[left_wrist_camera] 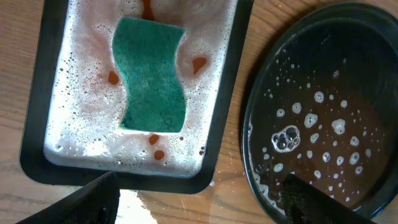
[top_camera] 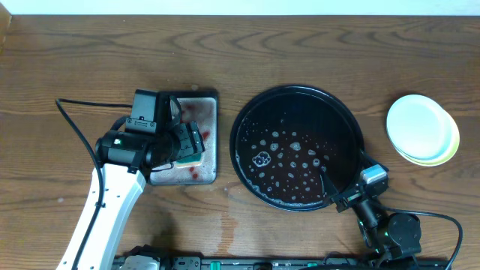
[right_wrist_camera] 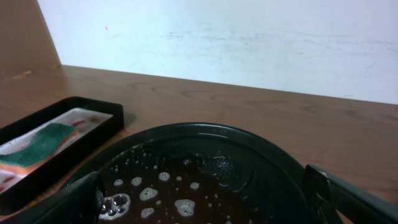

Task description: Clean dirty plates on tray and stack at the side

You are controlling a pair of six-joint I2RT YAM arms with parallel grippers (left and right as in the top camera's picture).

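Note:
The large round black tray (top_camera: 300,105) sits mid-table and holds only soapy water and foam bubbles; no plate is on it. The plates (top_camera: 420,126) are stacked on the table at the far right, a pale blue-white one on top and a pale yellow rim showing beneath. My left gripper (top_camera: 193,144) is open and empty above the small rectangular tray. In the left wrist view it (left_wrist_camera: 205,208) hangs over that tray's near edge. My right gripper (top_camera: 346,176) is open and empty at the black tray's lower right rim, and in the right wrist view it (right_wrist_camera: 211,208) looks across the tray (right_wrist_camera: 205,143).
A small rectangular black-rimmed tray (left_wrist_camera: 227,99) full of foam with red sauce spots lies left of the round tray (left_wrist_camera: 323,74). A teal sponge (left_wrist_camera: 152,74) lies flat in it. Both also show in the right wrist view, the small tray (right_wrist_camera: 93,115) and the sponge (right_wrist_camera: 40,144).

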